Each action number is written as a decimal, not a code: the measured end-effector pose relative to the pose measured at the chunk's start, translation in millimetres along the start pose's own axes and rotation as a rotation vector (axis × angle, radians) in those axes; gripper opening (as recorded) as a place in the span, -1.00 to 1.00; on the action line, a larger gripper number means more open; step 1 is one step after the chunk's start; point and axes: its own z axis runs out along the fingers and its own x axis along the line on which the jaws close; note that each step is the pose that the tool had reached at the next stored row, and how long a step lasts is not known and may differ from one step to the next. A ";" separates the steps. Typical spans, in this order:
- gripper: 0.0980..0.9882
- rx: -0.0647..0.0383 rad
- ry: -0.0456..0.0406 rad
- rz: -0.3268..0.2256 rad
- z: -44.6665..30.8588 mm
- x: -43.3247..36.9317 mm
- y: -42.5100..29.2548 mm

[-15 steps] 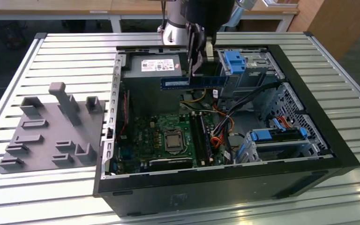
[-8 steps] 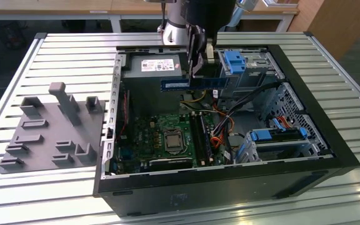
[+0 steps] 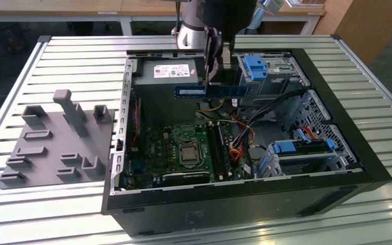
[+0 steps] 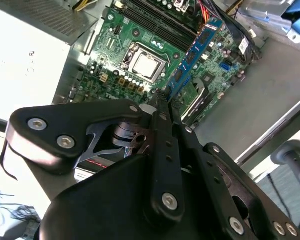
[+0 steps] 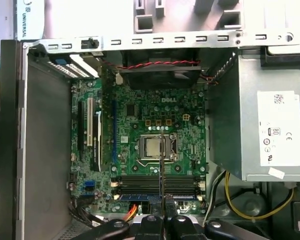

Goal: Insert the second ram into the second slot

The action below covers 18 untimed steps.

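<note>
Blue and single, the second ram (image 3: 190, 91) hangs level above one open computer case (image 3: 216, 206). One gripper (image 3: 218, 84) pinches its middle, jaws closed tight on it.

Ribbed metal table (image 3: 80, 61), matt case (image 3: 250, 199), circuit-board second ram (image 3: 189, 91).

The second ram (image 3: 194, 91) is a long, thin blue circuit-board stick with a pale sticker and dark chips. It hangs level on its long edge, pinched near its middle by the fingers (image 3: 212, 56). In the exterior view it sits at twelve o'clock from the memory slots (image 3: 220, 148), well apart from them.
</note>
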 end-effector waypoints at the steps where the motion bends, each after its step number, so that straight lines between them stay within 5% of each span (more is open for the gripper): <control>1: -0.91 -0.001 0.0001 0.011 0.0 0.0 0.0; 18: -0.91 -0.006 -0.0023 0.085 0.0 0.2 0.0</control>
